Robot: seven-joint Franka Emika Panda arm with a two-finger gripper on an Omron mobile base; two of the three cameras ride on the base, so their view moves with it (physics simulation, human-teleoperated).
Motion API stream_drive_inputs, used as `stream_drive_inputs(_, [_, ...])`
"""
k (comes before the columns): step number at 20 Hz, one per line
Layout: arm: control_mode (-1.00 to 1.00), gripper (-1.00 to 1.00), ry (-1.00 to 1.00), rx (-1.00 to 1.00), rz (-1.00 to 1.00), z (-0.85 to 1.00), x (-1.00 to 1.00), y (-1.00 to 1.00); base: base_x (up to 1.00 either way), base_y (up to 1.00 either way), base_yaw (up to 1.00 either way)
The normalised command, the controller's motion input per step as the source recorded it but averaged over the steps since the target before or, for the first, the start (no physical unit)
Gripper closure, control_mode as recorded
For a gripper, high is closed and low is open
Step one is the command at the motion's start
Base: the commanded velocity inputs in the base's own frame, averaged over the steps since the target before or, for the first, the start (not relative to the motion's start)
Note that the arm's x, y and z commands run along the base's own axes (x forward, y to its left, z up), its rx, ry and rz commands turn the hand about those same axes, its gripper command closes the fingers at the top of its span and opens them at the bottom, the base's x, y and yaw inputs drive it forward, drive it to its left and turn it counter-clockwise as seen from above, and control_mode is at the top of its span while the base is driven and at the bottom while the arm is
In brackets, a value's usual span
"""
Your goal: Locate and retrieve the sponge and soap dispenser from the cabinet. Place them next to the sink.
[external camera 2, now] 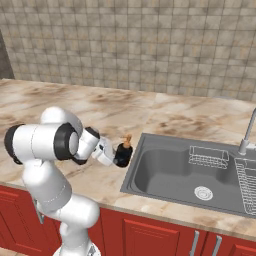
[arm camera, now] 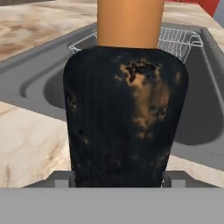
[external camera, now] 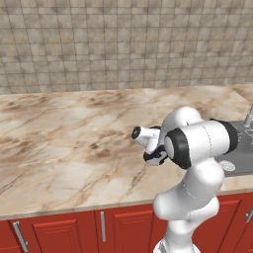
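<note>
While the gripper (external camera 2: 118, 156) pinches the soap dispenser (external camera 2: 123, 152) between its fingers, the bottle hangs upright over the marble counter (external camera 2: 60, 107), just beside the sink (external camera 2: 165, 175). Beige tiled wall (external camera 2: 150, 45) rises behind; red base cupboards (external camera: 64, 230) run below.

No legible text, label, brand, number or sign is present on any surface. The soap dispenser (arm camera: 124, 113) carries only worn tan patches on its black body, not characters. The worktop (external camera: 74, 133) and the sink (external camera 2: 165, 172) are unmarked.
</note>
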Motion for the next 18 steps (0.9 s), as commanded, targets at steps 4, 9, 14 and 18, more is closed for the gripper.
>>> stream_drive_inputs(4, [-1.00, 1.00, 0.15, -0.03, 0.00, -0.44, 0.13, 0.25, 0.00, 0.00, 0.00])
stream_drive_inputs(9, [-1.00, 1.00, 0.08, -0.03, -0.02, -0.48, 0.02, 0.20, 0.00, 0.00, 0.00])
stream_drive_inputs(14, [-1.00, 1.00, 0.14, -0.03, -0.03, -0.49, 0.07, 0.12, 0.00, 0.00, 0.00])
stream_drive_inputs(18, [-1.00, 1.00, 0.15, 0.00, 0.00, -0.27, 0.01, 0.10, 0.00, 0.00, 0.00])
